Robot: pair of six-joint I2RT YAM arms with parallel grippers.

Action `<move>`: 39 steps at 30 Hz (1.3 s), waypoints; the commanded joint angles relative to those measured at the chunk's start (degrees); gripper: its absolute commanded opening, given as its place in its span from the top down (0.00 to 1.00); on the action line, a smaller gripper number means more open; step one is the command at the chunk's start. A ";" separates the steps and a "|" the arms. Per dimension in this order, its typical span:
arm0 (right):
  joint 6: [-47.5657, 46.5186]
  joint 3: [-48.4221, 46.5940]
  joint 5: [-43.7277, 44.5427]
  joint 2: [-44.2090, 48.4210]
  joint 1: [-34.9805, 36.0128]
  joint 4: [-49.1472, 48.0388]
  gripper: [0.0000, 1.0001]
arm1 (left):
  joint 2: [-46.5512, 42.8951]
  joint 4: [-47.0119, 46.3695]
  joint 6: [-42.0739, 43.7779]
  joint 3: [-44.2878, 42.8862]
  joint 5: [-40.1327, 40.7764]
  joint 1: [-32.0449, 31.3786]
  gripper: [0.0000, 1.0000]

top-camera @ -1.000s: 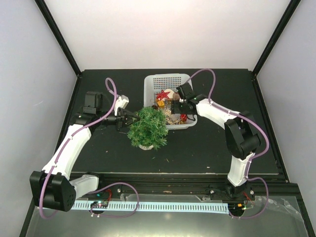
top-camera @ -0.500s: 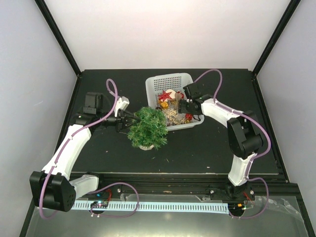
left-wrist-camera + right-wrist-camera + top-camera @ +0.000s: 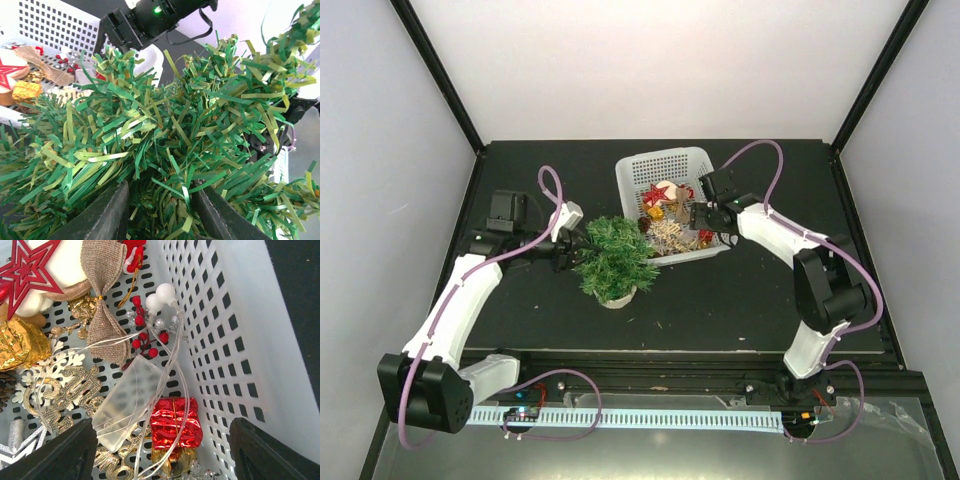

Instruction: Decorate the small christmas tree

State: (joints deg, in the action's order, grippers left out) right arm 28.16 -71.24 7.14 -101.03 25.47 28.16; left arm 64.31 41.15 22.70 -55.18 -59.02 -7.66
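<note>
Nearest, left gripper (image 3: 162, 215): the jaws are seen parted, with needles of the small christmas tree (image 3: 617, 260) lying between and ahead of them; no firm hold is shown.
Tree position: it is stood upright on the counter (image 3: 740, 300), directly in front of the left gripper, its foliage touching the fingers.
Tree handling: it is judged light and easily tipped, since the pale base (image 3: 617, 297) is narrow. The needles are soft and springy and would be expected to bend and slide under a pinch.
Where to take hold: the stiffer inner stem, or a branch close to it, is judged the best purchase. The outer tips are better left for hanging ornaments.
Right gripper (image 3: 162, 450): the jaws are held wide with nothing between them, poised over the white basket (image 3: 240, 340), which is set just beyond the tree.
Under the right gripper: a red foil gift box (image 3: 175, 429) and a clear battery case (image 3: 127, 400) trailing thin wire are lying closest beneath it.
Beyond the right gripper: a burlap bow (image 3: 102, 300) and a red star (image 3: 25, 270) are found farther off inside the basket.
</note>
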 commanded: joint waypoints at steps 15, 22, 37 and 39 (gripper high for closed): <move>-1.16 9.03 3.69 7.50 -5.28 0.79 0.26 | -8.34 7.10 6.70 -0.41 6.95 0.95 0.10; -0.32 17.32 4.44 16.73 -5.37 2.04 0.26 | -10.91 7.25 6.04 0.43 10.41 1.40 0.01; 0.36 14.32 -5.98 22.40 -4.92 -1.77 0.26 | -14.25 7.57 5.15 2.83 15.85 5.51 0.01; -0.01 11.02 -7.63 19.41 -4.08 -1.96 0.24 | -14.58 8.58 5.92 2.95 15.26 6.07 0.01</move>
State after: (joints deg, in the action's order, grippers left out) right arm 28.60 -53.63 4.82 -77.38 20.53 28.88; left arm 51.11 47.81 27.90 -52.16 -43.83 -2.74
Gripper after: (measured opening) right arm 0.744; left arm 0.989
